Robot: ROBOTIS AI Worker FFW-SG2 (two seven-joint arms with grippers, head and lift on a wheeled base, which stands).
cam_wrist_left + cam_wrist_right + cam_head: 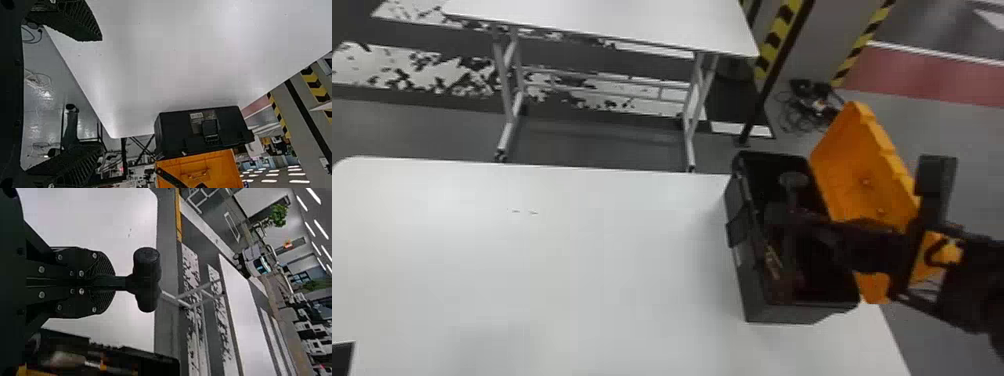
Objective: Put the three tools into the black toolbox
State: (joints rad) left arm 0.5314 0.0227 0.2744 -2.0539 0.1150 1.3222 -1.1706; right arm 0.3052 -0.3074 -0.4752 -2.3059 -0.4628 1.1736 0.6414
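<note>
Black on black is what we get at the toolbox [797,314], and it makes for tough viewing: the right gripper [827,228] and its arm cut straight across the opening, hiding a good part of the inside. Clenched on a handle, those fingers, with the dark mallet [793,181] sticking out ahead of them over the open box, though how high it sits is hard to judge. And down inside the box, there are tools [68,359], a pale piece and orange bits among them, so blurred and shadowed that I cannot count them. The orange lid [862,170] stands open on the far side from the bare tabletop, partly masked by the arm. Over to the left wrist view, and the left gripper [96,94] has its two fingers spread wide, nothing between them, tabletop behind. A dark shape [341,357] pokes into the head view's near left corner, too cut off to name. So, the count: one toolbox, one lid, one mallet in the grip, two grippers, two white tables, the near one [557,270] under the box and the other [612,20] beyond, and two striped bands [782,30] past that, beside a floor tangle of cables [802,110].
</note>
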